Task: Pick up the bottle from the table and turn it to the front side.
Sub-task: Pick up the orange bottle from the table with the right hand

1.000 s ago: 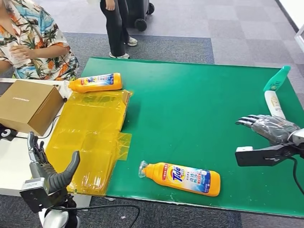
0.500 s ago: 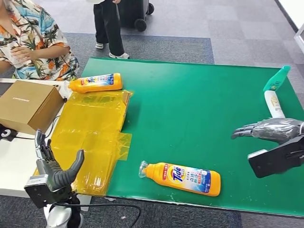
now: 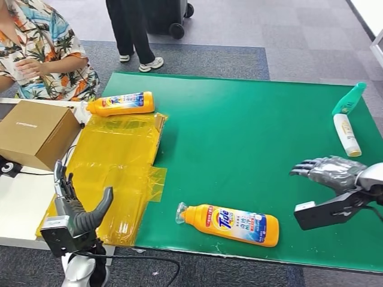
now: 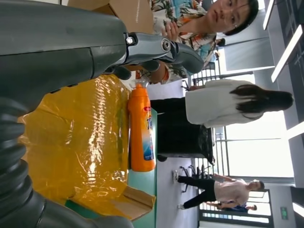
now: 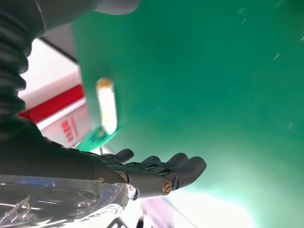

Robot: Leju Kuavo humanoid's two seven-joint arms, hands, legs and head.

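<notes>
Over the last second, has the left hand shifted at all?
Yes. The left hand has moved rightward along the near edge of the crinkled yellow plastic sheet, toward the orange Tide bottle lying on the green mat.

The head view looks down from high up over the green table [image 3: 253,137]. The left wrist view sits close behind the left hand [image 4: 154,50], turned sideways. Both show the orange bottle [image 3: 121,103] at the far end of the yellow sheet. The right wrist view skims low over the green table.
</notes>
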